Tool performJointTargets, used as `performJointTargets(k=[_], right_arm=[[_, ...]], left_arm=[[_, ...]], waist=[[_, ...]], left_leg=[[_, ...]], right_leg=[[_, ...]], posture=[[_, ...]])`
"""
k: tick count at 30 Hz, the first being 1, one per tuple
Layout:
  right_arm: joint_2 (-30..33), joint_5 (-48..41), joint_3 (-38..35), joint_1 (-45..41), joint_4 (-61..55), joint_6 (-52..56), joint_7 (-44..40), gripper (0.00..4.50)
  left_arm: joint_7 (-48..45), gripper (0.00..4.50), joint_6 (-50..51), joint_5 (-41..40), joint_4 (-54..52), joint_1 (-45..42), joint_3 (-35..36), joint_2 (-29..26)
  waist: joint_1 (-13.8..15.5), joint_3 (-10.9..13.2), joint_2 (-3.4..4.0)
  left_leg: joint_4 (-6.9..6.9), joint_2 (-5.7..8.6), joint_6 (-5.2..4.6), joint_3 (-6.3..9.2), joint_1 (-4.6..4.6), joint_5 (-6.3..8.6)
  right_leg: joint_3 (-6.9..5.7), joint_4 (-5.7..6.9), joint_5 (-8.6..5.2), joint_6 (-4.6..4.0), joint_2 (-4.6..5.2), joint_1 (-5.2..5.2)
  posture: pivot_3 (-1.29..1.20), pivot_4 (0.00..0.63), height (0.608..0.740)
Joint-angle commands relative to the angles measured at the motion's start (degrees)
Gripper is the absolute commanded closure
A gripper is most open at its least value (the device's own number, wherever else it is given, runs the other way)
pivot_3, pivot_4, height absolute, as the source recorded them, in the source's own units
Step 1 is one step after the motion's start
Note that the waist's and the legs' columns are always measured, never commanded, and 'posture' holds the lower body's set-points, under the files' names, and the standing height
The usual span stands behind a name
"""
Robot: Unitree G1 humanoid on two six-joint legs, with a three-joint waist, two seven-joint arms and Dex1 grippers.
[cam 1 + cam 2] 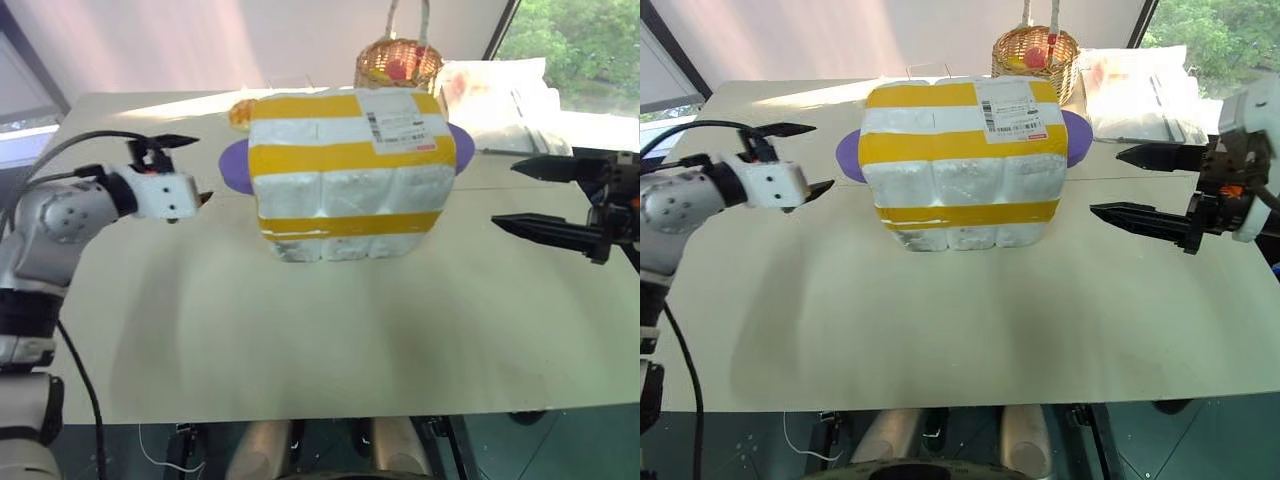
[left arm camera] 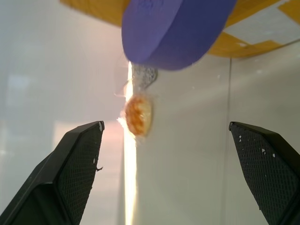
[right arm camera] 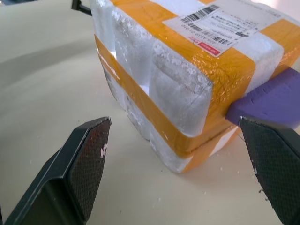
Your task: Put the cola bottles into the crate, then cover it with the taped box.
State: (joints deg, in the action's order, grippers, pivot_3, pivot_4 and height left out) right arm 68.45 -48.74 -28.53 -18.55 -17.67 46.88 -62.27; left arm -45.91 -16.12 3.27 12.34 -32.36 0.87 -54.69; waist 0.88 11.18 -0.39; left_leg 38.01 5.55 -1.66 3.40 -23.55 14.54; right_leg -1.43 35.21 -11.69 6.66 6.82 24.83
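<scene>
The taped box (image 1: 350, 180), white foam wrapped in wide yellow bands with a shipping label (image 1: 405, 120) on top, stands on the middle of the table (image 1: 300, 330). A purple disc (image 1: 235, 165) sticks out at its left side and another (image 3: 272, 98) at its right. My left gripper (image 1: 200, 168) hangs open just left of the box, level with the left disc and apart from it, nothing between its fingers. My right gripper (image 1: 503, 195) is open on the box's right, a short gap away and also empty. The crate and the cola bottles are hidden.
A wicker basket (image 1: 398, 62) stands at the table's back edge behind the box. White plastic-wrapped packages (image 1: 500, 100) lie at the back right. A small orange thing (image 1: 240, 112) sits just behind the box's left corner. The table's front edge (image 1: 320, 412) is near me.
</scene>
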Motion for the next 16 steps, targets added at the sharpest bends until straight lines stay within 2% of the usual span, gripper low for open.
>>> performJointTargets(k=[1, 2, 4, 5, 8, 13, 16], right_arm=[[-0.06, 1.94, 1.23, 0.14, 1.58, -2.61, -1.48, 0.0], [-0.11, 2.28, 1.76, 0.21, 2.05, -2.98, -1.87, 0.0], [-0.42, 3.51, 3.55, 0.17, 3.45, -4.26, -2.79, 0.0], [-0.76, 4.3, 4.71, 0.0, 4.23, -5.07, -3.12, 0.0], [-2.11, 6.38, 7.73, -0.55, 4.72, -7.51, -3.4, 0.0], [-5.14, 7.9, 11.2, -2.07, 5.09, -9.13, -2.87, 0.0], [-5.68, 8.33, 12.23, -2.81, 6.02, -9.36, -3.28, 0.0]], left_arm=[[-10.83, 0.03, 34.75, -29.22, -11.08, 3.42, 12.6, -3.33], [-13.08, 0.03, 42.92, -35.57, -12.7, 4.21, 15.17, -4.67], [-21.13, 0.03, 52.18, -44.7, -13.77, 7.43, 20.76, -8.71], [-23.64, 0.03, 54.23, -45.05, -13.62, 9.37, 21.33, -10.98], [-25.8, 0.03, 48.18, -38.78, -12.46, 13.66, 19.79, -13.49], [-32.22, 0.03, 54.57, -43.63, -14.42, 15.8, 21.35, -16.2], [-32.89, 0.03, 55.04, -43.76, -14.71, 15.42, 21.59, -16.49]], waist=[[-0.29, 0.02, -0.03], [-0.37, 0.02, -0.02], [-0.57, 0.03, -0.01], [-0.69, 0.03, 0.0], [-0.7, -0.05, 0.21], [-0.28, -0.01, 0.18], [-0.13, -0.01, 0.18]], left_leg=[[0.02, 0.0, -0.02, 0.0, 0.0, 0.01], [0.03, -0.01, -0.04, 0.0, 0.0, 0.02], [0.02, -0.01, -0.04, 0.0, 0.0, 0.02], [0.01, -0.01, -0.04, -0.01, 0.0, 0.02], [-0.02, -0.01, -0.03, -0.04, 0.08, 0.02], [-0.01, -0.07, 0.02, -0.02, 0.13, 0.01], [-0.02, -0.06, 0.01, -0.02, 0.08, 0.02]], right_leg=[[0.01, 0.01, 0.0, 0.0, -0.01, -0.01], [0.0, 0.0, 0.0, 0.0, -0.04, 0.0], [0.0, 0.02, -0.01, 0.01, -0.08, 0.03], [-0.01, 0.03, -0.02, 0.0, -0.09, 0.04], [0.0, 0.02, -0.03, -0.01, -0.08, -0.03], [0.01, -0.02, -0.05, -0.06, -0.04, -0.09], [0.01, -0.05, -0.04, -0.05, -0.03, -0.05]], posture=[[0.0, 0.15, 0.74], [0.0, 0.15, 0.74], [0.0, 0.15, 0.74], [0.0, 0.15, 0.74], [0.0, 0.15, 0.74], [0.0, 0.15, 0.74], [0.0, 0.15, 0.74]])
